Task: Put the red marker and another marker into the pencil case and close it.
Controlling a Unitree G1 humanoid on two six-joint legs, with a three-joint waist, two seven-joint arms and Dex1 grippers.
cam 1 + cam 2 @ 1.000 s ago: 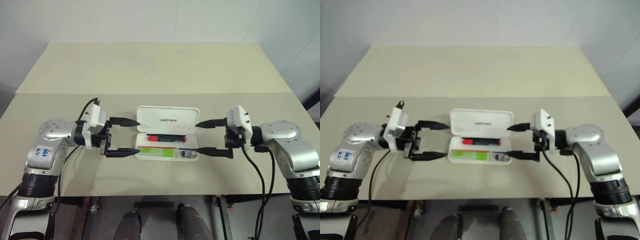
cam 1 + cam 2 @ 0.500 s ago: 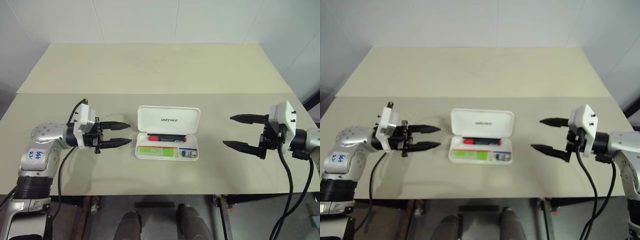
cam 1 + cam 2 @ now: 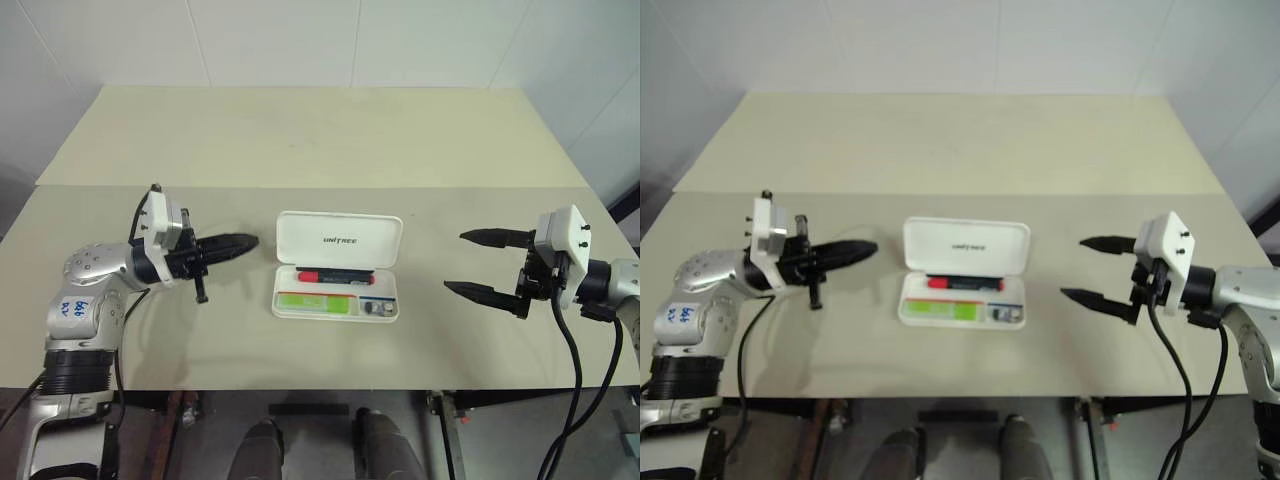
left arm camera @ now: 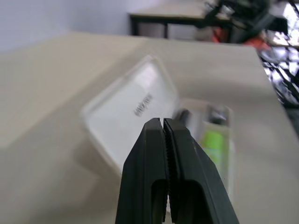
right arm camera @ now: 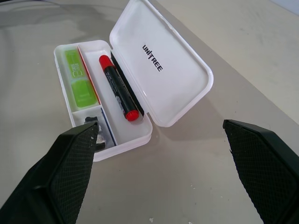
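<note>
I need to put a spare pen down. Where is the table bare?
The whole far half of the table behind the pencil case is bare. Gaps beside the case, toward the left end effector and right end effector, are tighter.

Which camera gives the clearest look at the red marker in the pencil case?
The right wrist view: the red marker fills a good part of it, lying in the open pencil case beside the hinge. Both eye views show it as a small red-and-black stick. In the left wrist view it is blurred behind the shut left gripper.
</note>
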